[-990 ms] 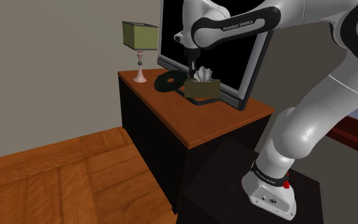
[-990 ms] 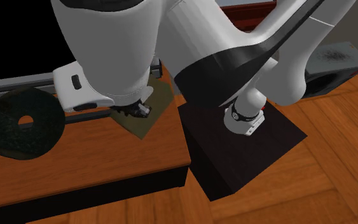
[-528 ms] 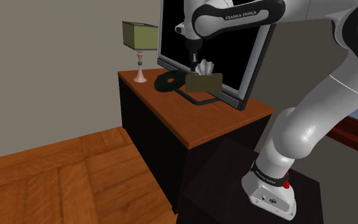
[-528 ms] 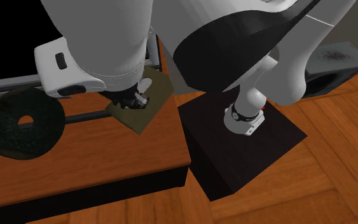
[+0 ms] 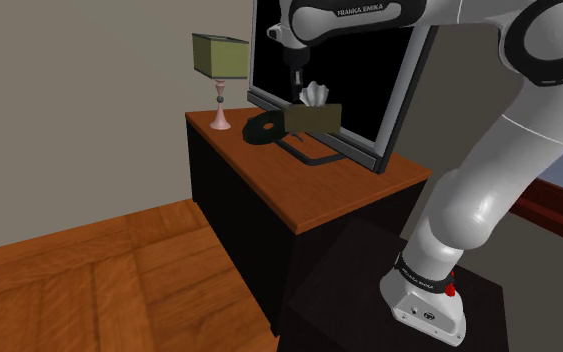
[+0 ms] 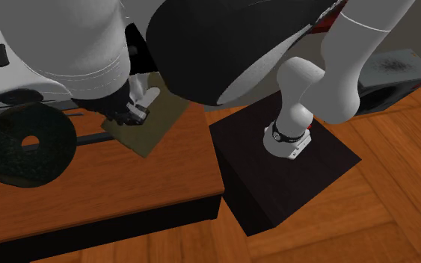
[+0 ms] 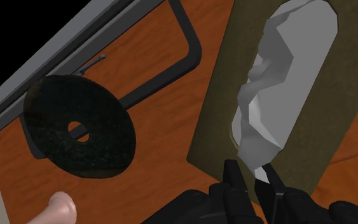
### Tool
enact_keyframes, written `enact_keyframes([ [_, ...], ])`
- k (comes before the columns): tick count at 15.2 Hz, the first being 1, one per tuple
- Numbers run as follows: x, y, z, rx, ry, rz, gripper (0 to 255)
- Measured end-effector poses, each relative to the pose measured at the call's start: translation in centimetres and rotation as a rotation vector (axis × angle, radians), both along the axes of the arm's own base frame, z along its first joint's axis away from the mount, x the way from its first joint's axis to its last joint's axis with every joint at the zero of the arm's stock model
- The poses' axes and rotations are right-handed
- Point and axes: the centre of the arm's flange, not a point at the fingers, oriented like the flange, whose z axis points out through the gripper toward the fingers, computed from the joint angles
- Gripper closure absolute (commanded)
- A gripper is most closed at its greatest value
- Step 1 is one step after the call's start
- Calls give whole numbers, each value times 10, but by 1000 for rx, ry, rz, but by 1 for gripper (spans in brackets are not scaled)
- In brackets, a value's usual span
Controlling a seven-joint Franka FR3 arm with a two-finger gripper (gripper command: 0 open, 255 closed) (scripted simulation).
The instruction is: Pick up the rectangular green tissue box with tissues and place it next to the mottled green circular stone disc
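Note:
The olive-green tissue box (image 5: 314,118) hangs in the air above the wooden cabinet top, level, in front of the monitor. My gripper (image 5: 295,84) is shut on the white tissue (image 7: 269,95) near one end of the box (image 7: 336,114), and its fingertips (image 7: 231,175) pinch the tissue's lower tip. The dark mottled disc (image 5: 260,129) with a centre hole lies tilted on the monitor's stand, toward the shoulder view's left of the box. In the second exterior view the box (image 6: 145,127) sits to the right of the disc (image 6: 28,142), under my gripper (image 6: 130,112).
A monitor (image 5: 369,80) with a dark stand loop (image 5: 314,155) rises right behind the box. A lamp (image 5: 220,60) with a pink base stands at the cabinet's far corner, past the disc (image 7: 82,137). The cabinet top (image 5: 339,190) ends at my dark stand (image 6: 283,172).
The box has risen off the cabinet top and shifted toward the disc, carried by my gripper. The arm has lifted with it.

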Motion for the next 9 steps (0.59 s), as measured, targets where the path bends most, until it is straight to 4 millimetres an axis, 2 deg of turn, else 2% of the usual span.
enact_keyframes([
  [9, 115, -33, -1, 0, 0, 0, 255],
])
